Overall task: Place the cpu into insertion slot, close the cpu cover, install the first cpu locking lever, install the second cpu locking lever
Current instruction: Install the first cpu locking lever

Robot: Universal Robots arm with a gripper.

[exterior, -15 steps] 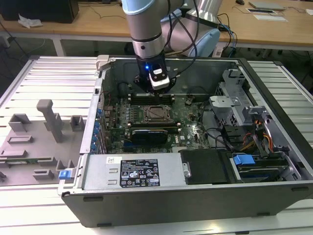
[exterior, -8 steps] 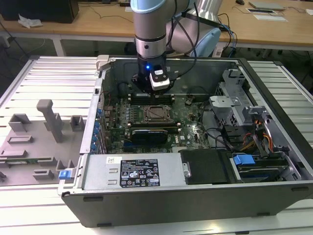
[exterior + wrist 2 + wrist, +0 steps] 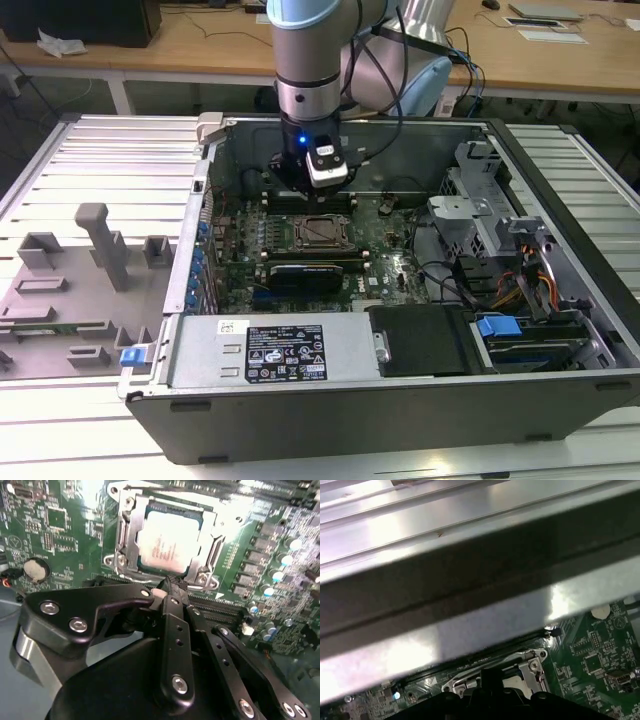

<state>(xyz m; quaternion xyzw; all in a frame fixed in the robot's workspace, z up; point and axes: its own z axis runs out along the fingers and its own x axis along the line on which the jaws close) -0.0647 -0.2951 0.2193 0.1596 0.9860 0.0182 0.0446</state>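
The jaws of the one gripper (image 3: 172, 586) are drawn together to a narrow point and hold nothing; in the second wrist view their tips hang just beside the near edge of the socket, at the corner of the cpu cover (image 3: 125, 535). That single cover lies flat over the socket, its square window framing the one cpu (image 3: 167, 547), whose pale metal face sits seated in the slot. One round coin battery (image 3: 36, 569) lies on the green motherboard (image 3: 65, 525), well apart from the socket. In the exterior view the gripper (image 3: 312, 190) hovers just behind the socket, over the memory slots there, inside the open computer case (image 3: 400, 395). One long black card (image 3: 305, 272) lies just in front of the socket. The case walls ring the board on all sides; the back wall stands close behind the arm, and in the first wrist view that metal wall (image 3: 470, 580) looms near above the cover (image 3: 532, 666). One grey fixture tray (image 3: 70, 290) rests on the ribbed tabletop (image 3: 110, 170) toward the exterior view's left, apart from the case.
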